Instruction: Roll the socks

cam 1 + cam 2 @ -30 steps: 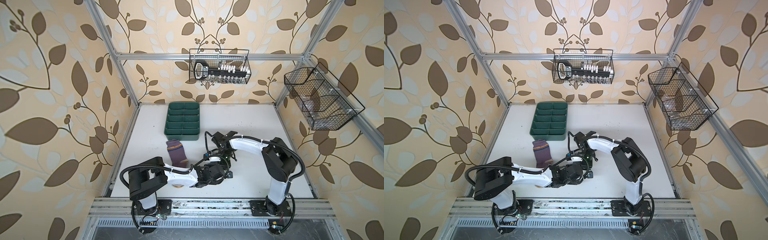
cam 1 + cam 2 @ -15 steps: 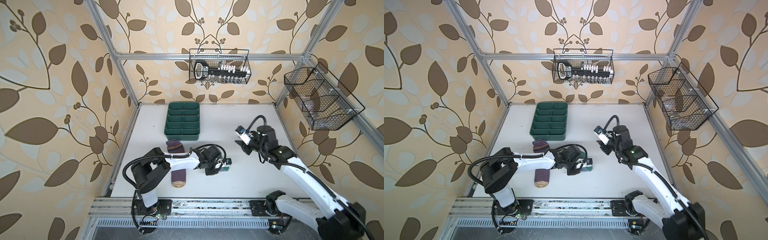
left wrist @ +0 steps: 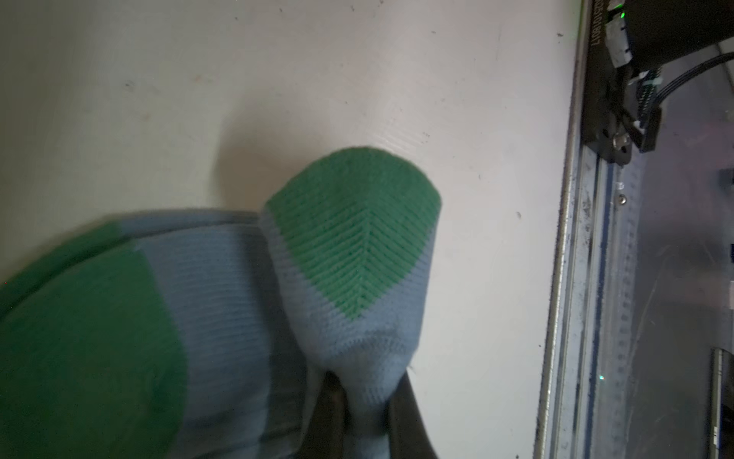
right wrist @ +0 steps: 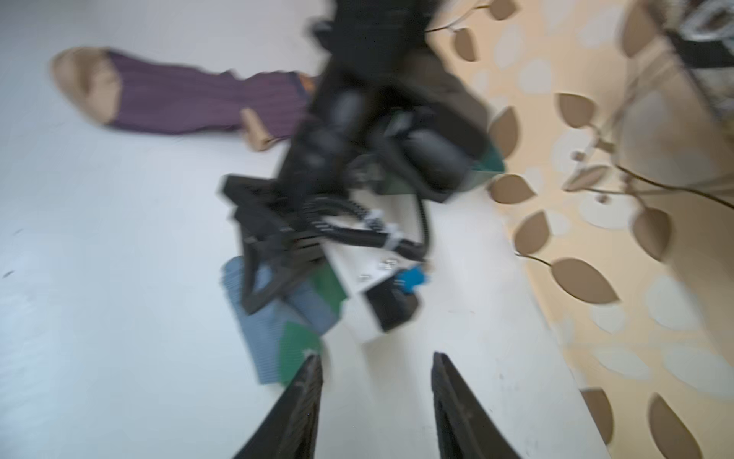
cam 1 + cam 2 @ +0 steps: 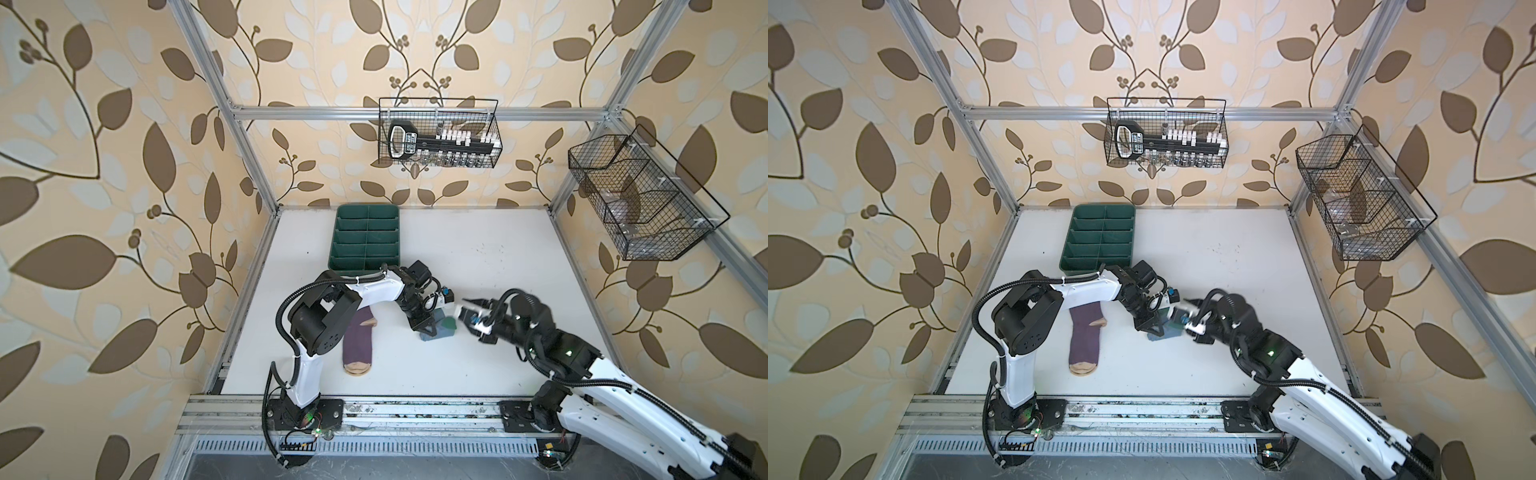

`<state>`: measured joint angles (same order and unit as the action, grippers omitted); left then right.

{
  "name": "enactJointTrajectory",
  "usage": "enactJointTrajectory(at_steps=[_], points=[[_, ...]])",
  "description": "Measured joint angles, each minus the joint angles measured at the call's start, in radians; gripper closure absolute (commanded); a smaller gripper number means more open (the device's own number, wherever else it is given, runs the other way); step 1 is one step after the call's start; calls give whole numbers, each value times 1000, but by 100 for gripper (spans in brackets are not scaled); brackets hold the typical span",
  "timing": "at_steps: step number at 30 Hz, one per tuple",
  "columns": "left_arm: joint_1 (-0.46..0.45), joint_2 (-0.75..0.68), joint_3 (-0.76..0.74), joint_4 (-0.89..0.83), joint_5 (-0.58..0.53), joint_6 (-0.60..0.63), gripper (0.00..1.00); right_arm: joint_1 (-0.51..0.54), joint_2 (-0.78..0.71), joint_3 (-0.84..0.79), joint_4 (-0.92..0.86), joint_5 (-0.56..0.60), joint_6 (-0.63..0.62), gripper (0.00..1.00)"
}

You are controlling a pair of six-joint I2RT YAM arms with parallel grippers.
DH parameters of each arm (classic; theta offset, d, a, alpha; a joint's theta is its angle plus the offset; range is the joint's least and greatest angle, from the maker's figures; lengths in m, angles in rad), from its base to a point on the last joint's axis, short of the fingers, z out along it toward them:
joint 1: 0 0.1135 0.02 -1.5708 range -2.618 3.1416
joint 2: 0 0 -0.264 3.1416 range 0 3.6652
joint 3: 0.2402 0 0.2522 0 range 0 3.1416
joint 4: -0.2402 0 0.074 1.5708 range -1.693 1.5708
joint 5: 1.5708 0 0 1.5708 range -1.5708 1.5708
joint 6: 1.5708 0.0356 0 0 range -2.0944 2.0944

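Reporting obstructions first: the grey-blue sock (image 5: 441,329) lies bunched near the middle of the white table (image 5: 519,257), largely covered in both top views by the left gripper (image 5: 427,331) and its wrist camera (image 5: 442,297); the left wrist view shows one green patch sharply and the other blurred; the cuff end cannot be made out. The left jaws are clamped on a pinch of grey-blue fabric. The right gripper (image 5: 462,311) hovers just beside that sock, jaws apart with nothing between; its wrist view is smeared, but it is plainly not touching the sock. The purple sock (image 5: 358,345) lies flat, tan toe near the front rail (image 5: 415,409), its upper end hidden under the left arm (image 5: 374,289). Open room: the table is bare across its right side and rear; the green compartment tray (image 5: 367,241) sits rear left.
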<state>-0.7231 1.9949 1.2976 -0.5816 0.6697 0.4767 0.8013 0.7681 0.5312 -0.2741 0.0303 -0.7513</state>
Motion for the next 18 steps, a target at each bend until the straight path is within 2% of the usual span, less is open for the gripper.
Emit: enactJointTrajectory(at_steps=[3, 6, 7, 13, 16, 18], points=[[20, 24, 25, -27, 32, -18, 100, 124, 135, -39, -8, 124, -65, 54], [33, 46, 48, -51, 57, -33, 100, 161, 270, -41, 28, 212, -97, 53], [37, 52, 52, -56, 65, -36, 100, 165, 312, -41, 53, 235, -106, 50], [51, 69, 63, -69, 99, -47, 100, 161, 510, -41, 227, 299, -144, 49], [51, 69, 63, -69, 101, -51, 100, 150, 591, -41, 304, 307, -163, 52], [51, 69, 63, -69, 101, -55, 100, 140, 637, -41, 345, 311, -174, 57]])
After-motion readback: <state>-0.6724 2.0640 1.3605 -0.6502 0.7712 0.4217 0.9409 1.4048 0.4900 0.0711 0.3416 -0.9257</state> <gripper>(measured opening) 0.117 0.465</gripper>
